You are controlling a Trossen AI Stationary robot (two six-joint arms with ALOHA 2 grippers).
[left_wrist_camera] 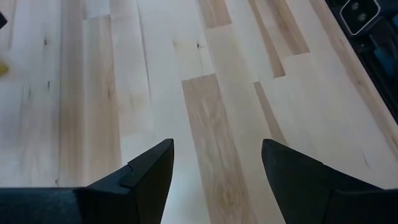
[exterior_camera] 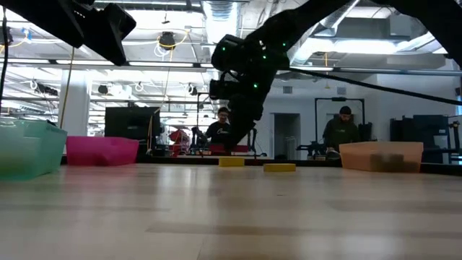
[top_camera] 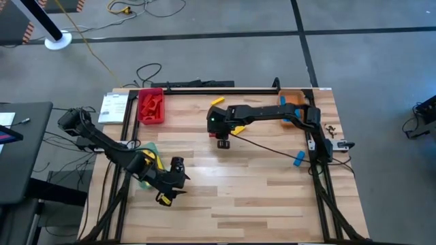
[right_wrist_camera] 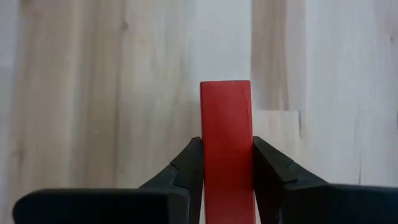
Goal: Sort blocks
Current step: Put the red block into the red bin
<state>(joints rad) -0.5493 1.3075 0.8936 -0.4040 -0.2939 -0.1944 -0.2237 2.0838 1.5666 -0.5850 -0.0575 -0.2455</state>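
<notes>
Now, right gripper [right_wrist_camera: 227,165]: jaws clamped on both long sides of a small red rectangular block [right_wrist_camera: 227,134], over the wooden table's [top_camera: 259,184] middle.
Left gripper [left_wrist_camera: 216,171]: jaws wide apart, empty, near the table's left edge.

No legible text (labels too small)

Light wood-plank table [top_camera: 259,190] is carrying three trays: red tray [top_camera: 151,107] sitting at far left holding red blocks [top_camera: 152,104], orange tray [top_camera: 291,99] sitting at far right, green tray [top_camera: 146,163] sitting at left edge under the left arm. Loose yellow block [top_camera: 216,101] is lying near the far edge, blue block [top_camera: 298,158] lying at right near the frame rail; a white paper sheet [top_camera: 113,107] is lying left of the red tray.
</notes>
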